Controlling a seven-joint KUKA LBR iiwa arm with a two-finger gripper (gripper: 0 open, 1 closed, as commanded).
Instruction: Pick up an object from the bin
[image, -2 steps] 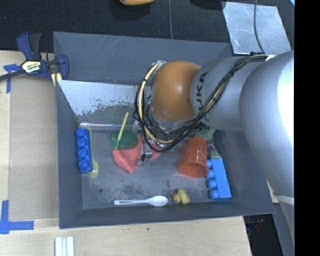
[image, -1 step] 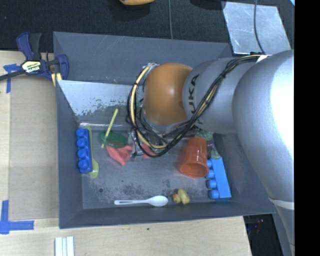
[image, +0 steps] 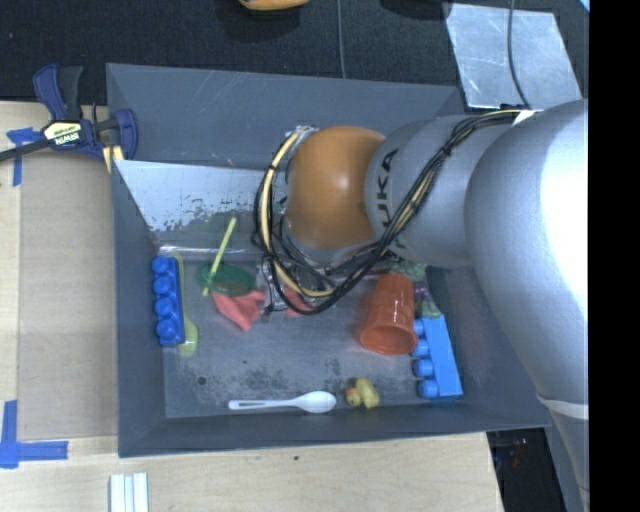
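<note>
Front of bin (image: 300, 440): 1 white plastic spoon (image: 285, 403) lying flat on the floor, bowl end to the right. Small yellow toy (image: 362, 394) just beside the bowl.

Right front corner: blue studded brick (image: 438, 360), long side running front to back. Just left of it is an orange-red cup (image: 388, 315), wider end toward the front. Can't tell if the 2 touch.

Left side: blue knobbed bar (image: 166, 298) along the left wall, a row of round knobs, with a small yellowish bit (image: 188, 340) at its front end.

Middle, left of centre: red lump (image: 238, 308). It is pinkish-red, irregular, soft-looking and flat on the floor, well apart from the spoon and the cup. This is the thing nearest the gripper (image: 272, 292), which sits low, just right of the lump. Contact: can't tell. Released or clenched: can't tell, since the cover and cables hide it. Nothing is visibly held.

Just behind the lump: dark green thing (image: 232, 276), with 1 yellow-green stick (image: 221, 252) slanting across it toward the back wall.

Over all that: orange dome cover (image: 330, 195) on the wrist, black and yellow cables (image: 268, 215) looped round it, and the grey arm (image: 500, 190) coming in from the right.
</note>
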